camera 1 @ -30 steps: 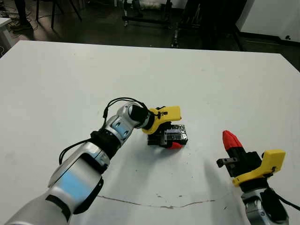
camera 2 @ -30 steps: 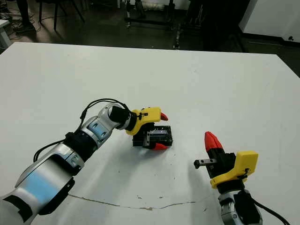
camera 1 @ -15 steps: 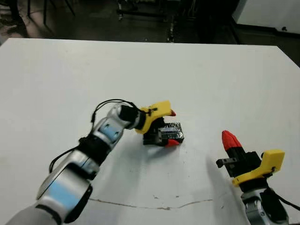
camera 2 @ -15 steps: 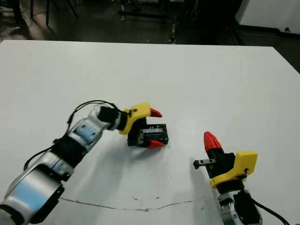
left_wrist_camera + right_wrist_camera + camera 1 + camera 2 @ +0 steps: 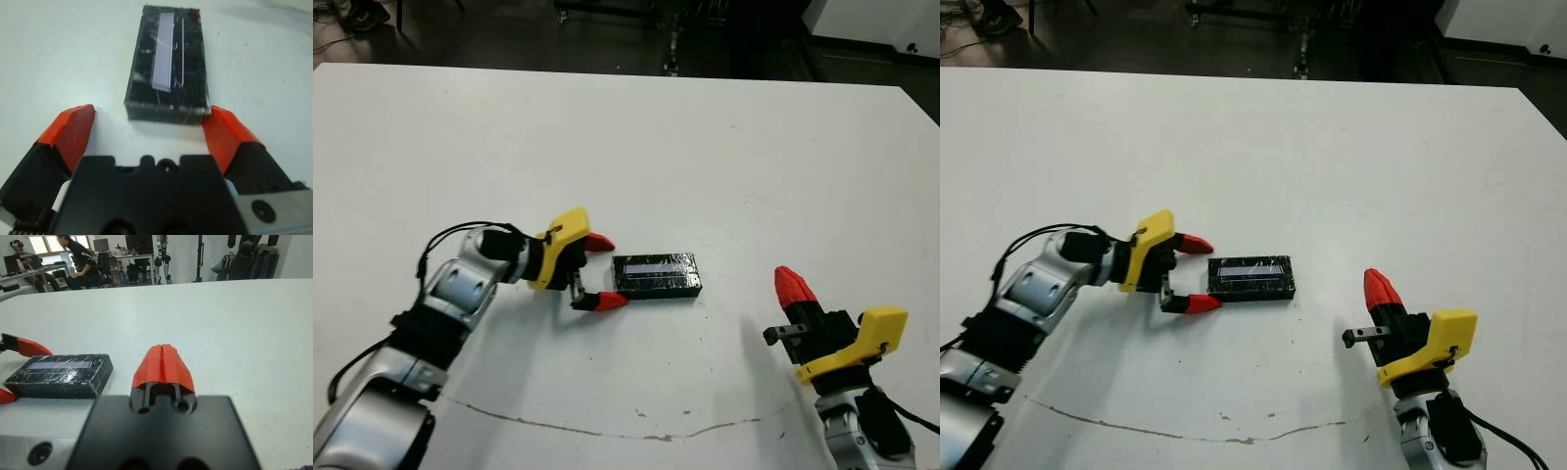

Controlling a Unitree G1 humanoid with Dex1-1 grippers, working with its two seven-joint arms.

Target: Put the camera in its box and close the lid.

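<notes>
Left wrist view: lid point(image 5: 168, 83) just beyond parted left gripper point(image 5: 151, 134)

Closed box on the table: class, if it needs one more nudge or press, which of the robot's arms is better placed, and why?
Probably the left. The left gripper sits right beside the lid, fingers open and aimed at its end. The right gripper is shut and stands apart nearer the robot.
</notes>
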